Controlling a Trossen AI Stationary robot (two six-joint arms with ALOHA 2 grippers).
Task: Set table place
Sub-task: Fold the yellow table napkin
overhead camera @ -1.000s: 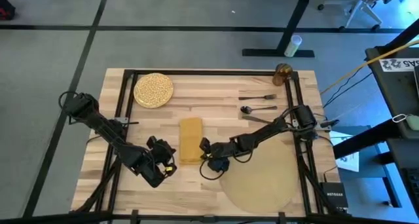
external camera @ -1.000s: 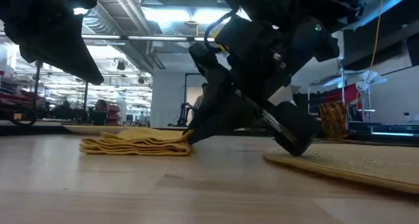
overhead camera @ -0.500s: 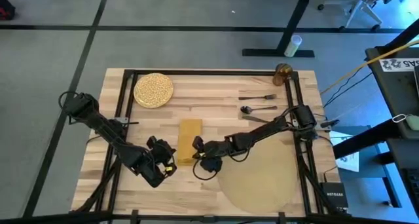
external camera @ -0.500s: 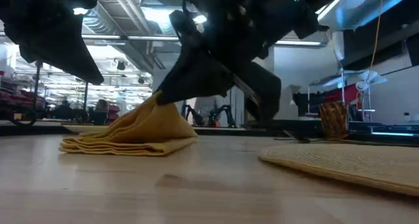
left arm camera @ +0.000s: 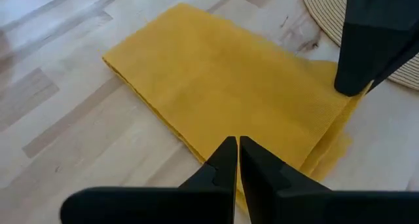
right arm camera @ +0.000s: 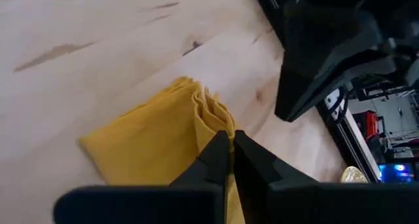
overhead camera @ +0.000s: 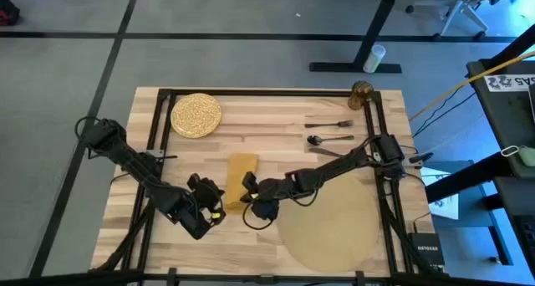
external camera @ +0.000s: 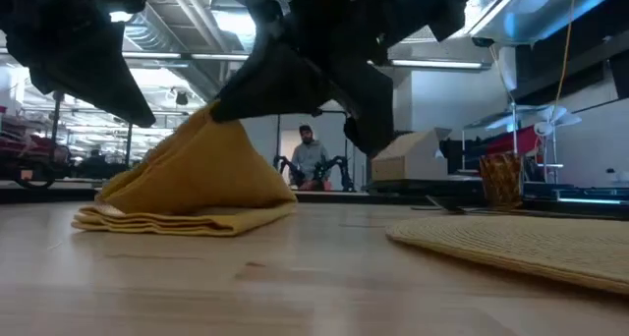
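My right gripper (overhead camera: 248,188) is pinched on the napkin's (overhead camera: 241,173) near right corner at table (overhead camera: 276,110) centre, lifting soft, light cloth that sags, probably slipping unless held at the folded edge; left gripper (left arm camera: 237,160) hovers clenched, empty.

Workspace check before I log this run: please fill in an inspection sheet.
Surface: wooden table, black rails.
Job's things: napkin, near corner lifted; plate at far left; placemat at near right; fork, spoon and glass at far right.
Clutter: nothing seen.
Grippers: right gripper shut on the napkin corner, raised; left gripper shut, empty, above the napkin's edge.
Cables: yellow cable off the table's right.
Surroundings: white bottle on the floor; person in the room behind.
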